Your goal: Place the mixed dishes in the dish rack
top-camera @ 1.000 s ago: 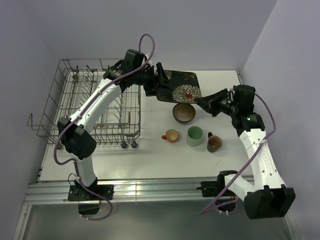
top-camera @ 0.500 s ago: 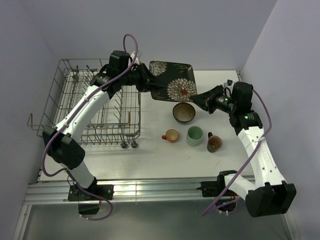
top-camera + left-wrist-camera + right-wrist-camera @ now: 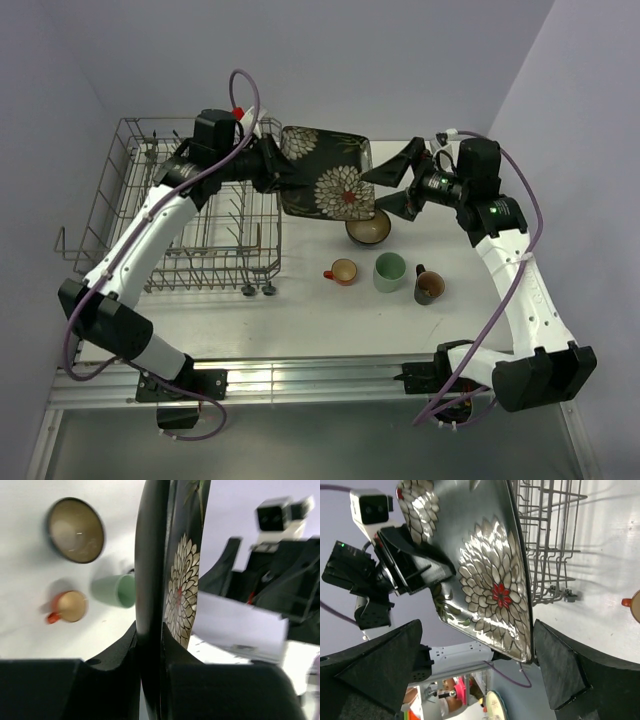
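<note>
Handover complete: right jaws have just sprung wide around the dark square plate (image 3: 325, 182), now pinched in the left jaws, aloft beside the dish rack (image 3: 215, 270), ready for racking.

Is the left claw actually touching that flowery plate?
Touching. The left wrist view shows the left gripper clamped on both faces of the dark square plate, with no gap at either finger.

Bowl (image 3: 368, 232) far rim behind plate (image 3: 322, 175) in top view; orange cup (image 3: 634, 606) mostly off right-wrist frame edge.
</note>
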Controlling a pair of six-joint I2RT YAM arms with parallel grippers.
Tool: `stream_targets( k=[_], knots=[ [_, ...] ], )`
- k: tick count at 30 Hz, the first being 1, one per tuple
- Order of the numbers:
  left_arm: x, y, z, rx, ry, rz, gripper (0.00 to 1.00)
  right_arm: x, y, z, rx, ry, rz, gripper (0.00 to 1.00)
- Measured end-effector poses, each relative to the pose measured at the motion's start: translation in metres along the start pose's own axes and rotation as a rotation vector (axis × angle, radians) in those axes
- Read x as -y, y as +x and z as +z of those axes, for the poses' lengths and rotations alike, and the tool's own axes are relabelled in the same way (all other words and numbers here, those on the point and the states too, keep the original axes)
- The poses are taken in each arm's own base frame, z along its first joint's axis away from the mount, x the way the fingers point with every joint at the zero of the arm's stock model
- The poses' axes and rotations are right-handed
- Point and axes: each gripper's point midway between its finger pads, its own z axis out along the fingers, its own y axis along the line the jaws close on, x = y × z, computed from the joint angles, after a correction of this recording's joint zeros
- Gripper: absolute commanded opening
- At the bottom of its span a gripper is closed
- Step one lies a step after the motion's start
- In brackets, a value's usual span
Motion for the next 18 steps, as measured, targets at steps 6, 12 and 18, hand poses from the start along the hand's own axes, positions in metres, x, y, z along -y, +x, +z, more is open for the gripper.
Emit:
stream_targets(
  k=[6,12,18],
  knots=[
    [-0.017,0.011,-0.033,0.015,-0.074,0.121,0.00,-0.008,0.002,-0.002,-0.011,-0.033,-0.073,1.00],
    [-0.026,0.028,-0.049,-0.013,-0.103,0.167,0.00,-0.025,0.010,0.007,-0.087,-0.098,-0.237,1.00],
    [-0.020,0.041,-0.064,-0.037,-0.093,0.192,0.00,-0.014,0.026,0.033,-0.186,-0.085,-0.368,0.97]
  ],
)
